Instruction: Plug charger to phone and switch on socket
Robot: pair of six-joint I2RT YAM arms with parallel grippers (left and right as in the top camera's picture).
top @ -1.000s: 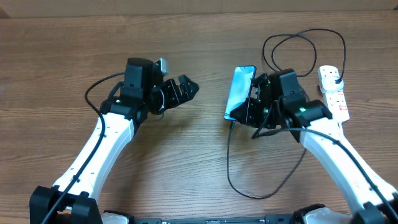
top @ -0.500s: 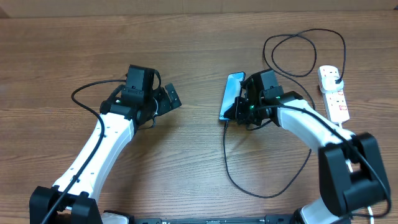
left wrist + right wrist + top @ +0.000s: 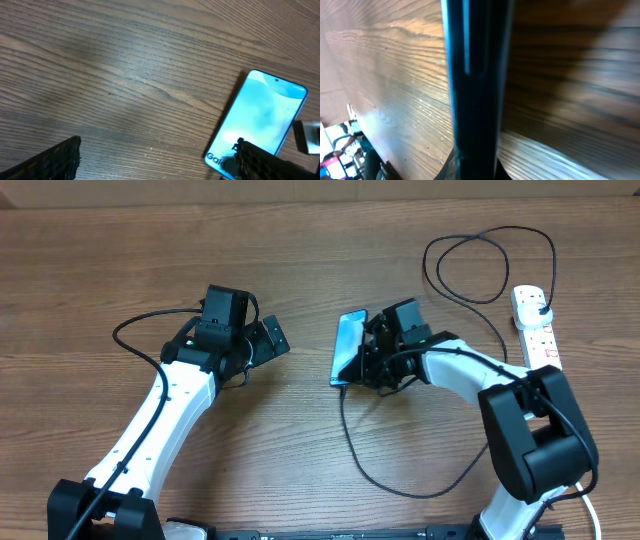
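Sliding from the right half of the table point(image 3: 320, 240) toward its middle, the right arm point(image 3: 470, 370) has brought the phone point(image 3: 349, 345) along over the last second. The left gripper point(image 3: 274, 340) has drawn back toward the left edge and hangs empty, jaws wide apart. The socket point(image 3: 536, 330) lies unmoved by the right edge, well apart from both. The phone now sits near the table's centre, between the arms, seemingly tipped up on one long side. The charger point(image 3: 344, 420) trails from its near end toward the front edge — whether the tip is seated I cannot tell. The right gripper point(image 3: 362, 364) is closed tight against that end — on phone or tip, unclear. Likely the plugging step is done and the phone is being set down, with the switch yet to come
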